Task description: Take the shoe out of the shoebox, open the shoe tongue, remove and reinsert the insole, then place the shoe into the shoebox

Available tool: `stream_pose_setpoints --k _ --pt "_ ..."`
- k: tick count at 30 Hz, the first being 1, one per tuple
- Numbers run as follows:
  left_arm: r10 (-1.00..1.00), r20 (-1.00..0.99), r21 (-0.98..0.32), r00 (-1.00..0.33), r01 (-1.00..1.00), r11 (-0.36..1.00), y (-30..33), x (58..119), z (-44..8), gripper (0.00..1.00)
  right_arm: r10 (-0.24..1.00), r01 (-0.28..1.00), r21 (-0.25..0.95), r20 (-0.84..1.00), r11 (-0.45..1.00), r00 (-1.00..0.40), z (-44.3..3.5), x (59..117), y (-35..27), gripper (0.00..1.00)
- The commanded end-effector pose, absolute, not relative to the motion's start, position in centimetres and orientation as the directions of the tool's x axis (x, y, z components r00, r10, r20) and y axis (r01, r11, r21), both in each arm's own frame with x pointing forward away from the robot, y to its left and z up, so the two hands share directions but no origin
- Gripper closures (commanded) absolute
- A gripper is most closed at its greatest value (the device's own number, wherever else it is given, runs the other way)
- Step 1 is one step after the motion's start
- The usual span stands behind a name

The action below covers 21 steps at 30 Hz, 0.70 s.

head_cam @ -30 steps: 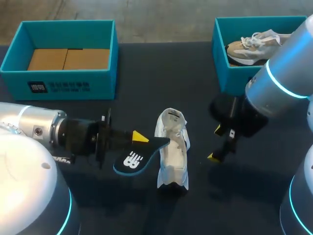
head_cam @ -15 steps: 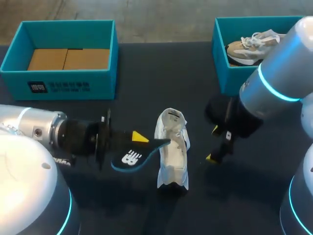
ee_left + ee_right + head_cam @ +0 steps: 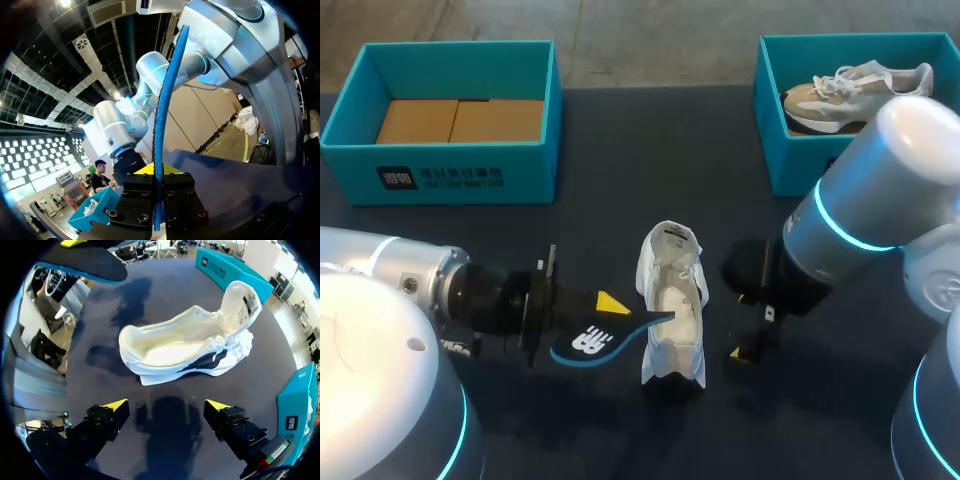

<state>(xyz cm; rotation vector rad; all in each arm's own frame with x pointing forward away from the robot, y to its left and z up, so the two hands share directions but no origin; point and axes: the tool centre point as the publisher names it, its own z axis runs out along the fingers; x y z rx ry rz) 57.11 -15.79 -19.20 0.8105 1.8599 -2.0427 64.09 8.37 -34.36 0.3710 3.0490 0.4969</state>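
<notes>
White shoe [image 3: 672, 305]: sits sole-down in the middle of the desk [image 3: 620, 150], tongue pulled up, cavity bare, between the 2 arms.
Insole [image 3: 592, 340]: dark foam with a blue rim, out of the shoe; its free tip reaches the shoe's rim, contact unclear.
Left end effector [image 3: 607, 318]: clenched on the insole near its logo end, edge-on between both fingers.
Right end effector [image 3: 752, 333]: released, fingers spread, just beside the shoe, not touching.
Handling: the insole looks thin, light and floppy, so probably best fed in by 1 end. The shoe looks soft and likely to slide, so brace its sidewall.
</notes>
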Motion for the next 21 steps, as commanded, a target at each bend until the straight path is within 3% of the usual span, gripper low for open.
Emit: stream_pose_setpoints --k 1,21 --pt "0.169 -0.547 -0.837 -0.82 0.528 -0.146 -16.4 57.1 -19.8 1.0 0.242 0.239 0.289 0.027 0.927 -0.97 -36.6 64.8 9.5 0.0" --pt "0.17 -0.531 -0.847 -0.83 0.513 -0.141 -17.1 57.3 -21.1 1.0 0.25 0.256 0.293 0.058 0.921 -0.966 -37.4 66.0 9.1 0.0"
